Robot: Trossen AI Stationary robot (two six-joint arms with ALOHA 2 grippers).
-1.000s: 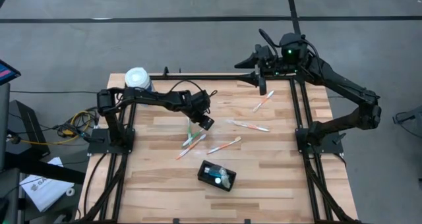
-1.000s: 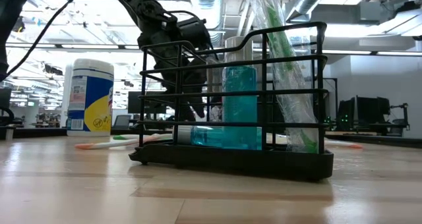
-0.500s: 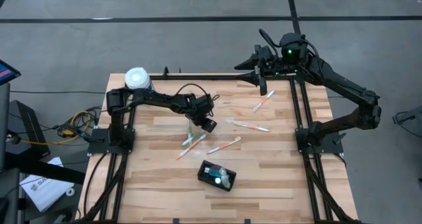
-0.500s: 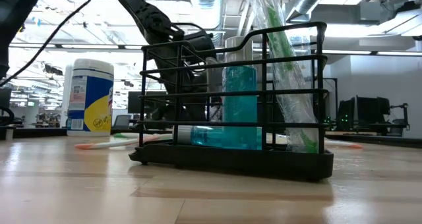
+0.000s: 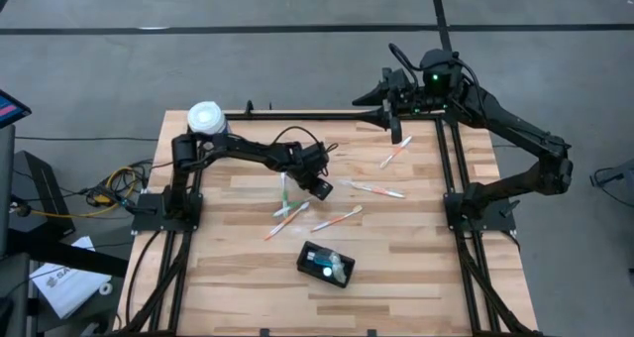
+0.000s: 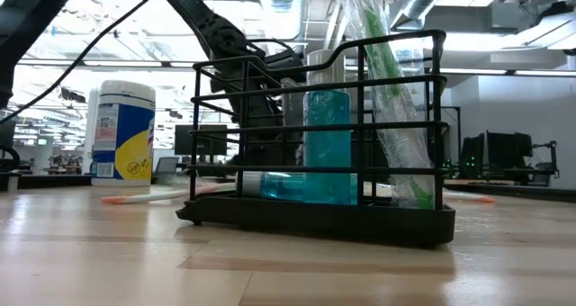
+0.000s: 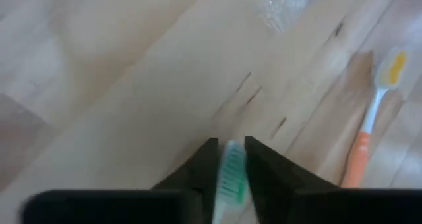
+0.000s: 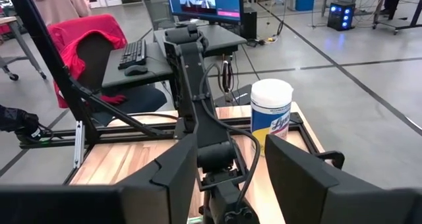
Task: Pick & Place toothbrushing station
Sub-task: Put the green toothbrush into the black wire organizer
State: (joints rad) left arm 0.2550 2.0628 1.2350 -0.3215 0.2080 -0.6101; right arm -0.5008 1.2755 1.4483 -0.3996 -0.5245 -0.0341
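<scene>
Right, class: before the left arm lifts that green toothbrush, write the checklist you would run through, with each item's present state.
1. Left claw straddles the green toothbrush: ok.
2. Claw fully clamped on the brush: cannot tell.
3. Orange toothbrush apart from the claw: ok.
4. Black holder upright on the table, near edge: ok.
5. A free slot in the holder: cannot tell.
6. Right claw raised at the far edge, out of the path: ok.

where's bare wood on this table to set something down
Free: the near-left corner of the table, and the right strip between the station and the right frame rail. Crowded: the middle, where toothbrushes lie scattered and the left tool pinches a green one; the canister fills the far-left corner.
</scene>
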